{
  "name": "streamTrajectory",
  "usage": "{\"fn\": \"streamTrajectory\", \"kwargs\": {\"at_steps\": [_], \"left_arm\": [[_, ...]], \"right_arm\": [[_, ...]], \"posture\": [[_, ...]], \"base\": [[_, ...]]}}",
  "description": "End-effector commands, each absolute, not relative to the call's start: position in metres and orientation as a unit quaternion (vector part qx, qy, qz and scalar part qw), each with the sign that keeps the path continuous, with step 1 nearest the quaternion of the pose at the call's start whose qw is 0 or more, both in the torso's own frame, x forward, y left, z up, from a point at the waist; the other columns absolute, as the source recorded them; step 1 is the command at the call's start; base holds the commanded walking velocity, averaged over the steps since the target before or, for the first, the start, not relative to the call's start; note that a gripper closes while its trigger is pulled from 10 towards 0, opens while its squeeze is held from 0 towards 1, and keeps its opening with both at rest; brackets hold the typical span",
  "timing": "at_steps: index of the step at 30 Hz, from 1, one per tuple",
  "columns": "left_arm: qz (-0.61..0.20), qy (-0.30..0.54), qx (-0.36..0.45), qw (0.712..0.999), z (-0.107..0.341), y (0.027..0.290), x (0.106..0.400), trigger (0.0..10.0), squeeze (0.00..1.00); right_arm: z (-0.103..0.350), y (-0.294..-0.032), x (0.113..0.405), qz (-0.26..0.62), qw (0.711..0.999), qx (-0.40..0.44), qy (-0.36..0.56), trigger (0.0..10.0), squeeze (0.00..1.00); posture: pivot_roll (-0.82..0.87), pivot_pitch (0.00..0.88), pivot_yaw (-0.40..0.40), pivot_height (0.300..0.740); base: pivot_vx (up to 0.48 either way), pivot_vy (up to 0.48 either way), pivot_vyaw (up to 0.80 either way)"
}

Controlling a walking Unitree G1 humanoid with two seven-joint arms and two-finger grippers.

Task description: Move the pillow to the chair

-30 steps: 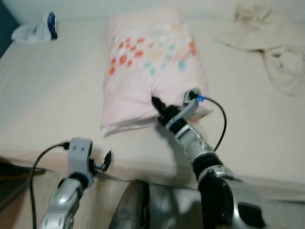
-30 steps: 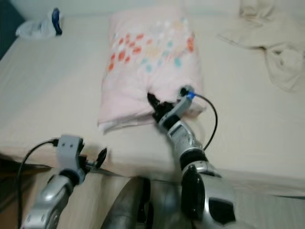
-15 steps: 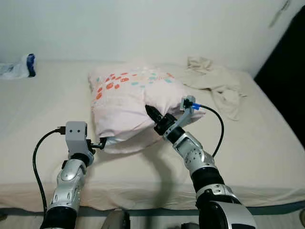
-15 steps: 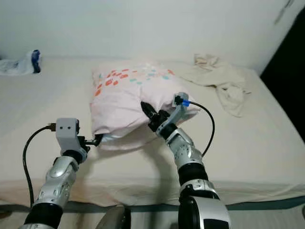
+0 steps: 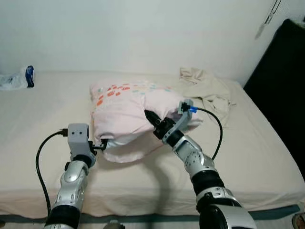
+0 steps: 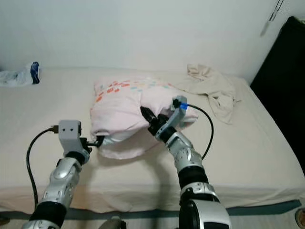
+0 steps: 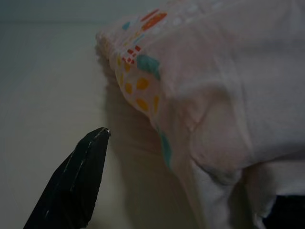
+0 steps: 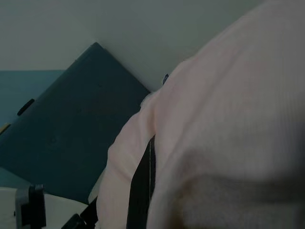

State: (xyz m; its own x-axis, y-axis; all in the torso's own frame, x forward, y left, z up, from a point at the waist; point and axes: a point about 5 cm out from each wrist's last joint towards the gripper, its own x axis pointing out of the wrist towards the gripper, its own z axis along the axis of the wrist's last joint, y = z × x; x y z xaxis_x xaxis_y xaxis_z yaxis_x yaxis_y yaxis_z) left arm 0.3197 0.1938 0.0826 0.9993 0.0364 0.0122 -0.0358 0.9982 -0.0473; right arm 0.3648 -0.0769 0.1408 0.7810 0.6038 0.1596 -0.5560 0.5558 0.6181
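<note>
Here the pink pillow (image 5: pixel 128 107) is raised off the bed (image 5: pixel 38 119), held between both arms; the right claw (image 5: pixel 151 118) is clamped on its near edge; the left claw (image 5: pixel 101 143) is open at its lower left corner; crumpled beige cloth (image 5: pixel 209 90) lies behind.

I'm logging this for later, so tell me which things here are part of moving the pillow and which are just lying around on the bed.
Part of the job:
- pillow, pink with coloured spots
- right gripper, pinching its near edge
- left gripper, at its lower left corner

Just lying about:
- beige cloth, crumpled on the bed
- plastic bag at the far left corner
</note>
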Motion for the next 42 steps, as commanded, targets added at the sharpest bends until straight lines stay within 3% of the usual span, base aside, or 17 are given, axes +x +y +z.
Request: {"fn": "streamTrajectory", "kwargs": {"at_steps": [1, 14, 24, 25, 26, 33, 37, 42], "left_arm": [[0.031, 0.001, -0.021, 0.999, 0.079, 0.194, 0.321, 10.0, 0.00], [0.039, 0.011, -0.003, 0.999, 0.069, 0.194, 0.320, 10.0, 0.00], [0.047, 0.032, 0.007, 0.998, 0.057, 0.198, 0.313, 10.0, 0.00], [0.046, 0.044, 0.012, 0.998, 0.052, 0.198, 0.311, 10.0, 0.00], [0.048, 0.065, 0.017, 0.997, 0.043, 0.198, 0.307, 10.0, 0.00], [0.062, 0.087, 0.014, 0.994, 0.030, 0.200, 0.297, 10.0, 0.00], [0.082, 0.083, 0.019, 0.993, 0.030, 0.208, 0.295, 10.0, 0.00], [0.113, 0.075, 0.040, 0.990, 0.035, 0.220, 0.296, 10.0, 0.00]], "right_arm": [[0.162, -0.074, 0.370, 0.347, 0.878, 0.329, -0.001, 0.0, 0.00], [0.152, -0.083, 0.373, 0.305, 0.903, 0.302, 0.022, 0.0, 0.00], [0.136, -0.079, 0.367, 0.302, 0.908, 0.290, 0.036, 0.0, 0.00], [0.133, -0.077, 0.365, 0.304, 0.909, 0.281, 0.042, 3.1, 0.00], [0.126, -0.073, 0.362, 0.308, 0.909, 0.276, 0.050, 10.0, 0.00], [0.101, -0.064, 0.349, 0.326, 0.909, 0.242, 0.094, 10.0, 0.00], [0.104, -0.053, 0.343, 0.362, 0.893, 0.252, 0.083, 10.0, 0.00], [0.111, -0.052, 0.347, 0.368, 0.896, 0.237, 0.068, 10.0, 0.00]], "posture": [[0.13, 0.000, -0.077, 0.671], [0.13, 0.000, -0.086, 0.728], [0.14, 0.000, -0.084, 0.740], [0.14, 0.000, -0.083, 0.740], [0.14, 0.000, -0.079, 0.740], [0.16, 0.000, -0.084, 0.740], [0.16, 0.000, -0.085, 0.740], [0.16, 0.000, -0.080, 0.740]], "base": [[0.000, 0.000, 0.00], [0.000, 0.000, 0.00], [0.000, 0.000, 0.00], [0.000, 0.000, 0.00], [0.000, 0.000, 0.00], [0.000, 0.000, 0.34], [0.000, 0.000, 0.80], [0.000, 0.000, 0.80]]}}
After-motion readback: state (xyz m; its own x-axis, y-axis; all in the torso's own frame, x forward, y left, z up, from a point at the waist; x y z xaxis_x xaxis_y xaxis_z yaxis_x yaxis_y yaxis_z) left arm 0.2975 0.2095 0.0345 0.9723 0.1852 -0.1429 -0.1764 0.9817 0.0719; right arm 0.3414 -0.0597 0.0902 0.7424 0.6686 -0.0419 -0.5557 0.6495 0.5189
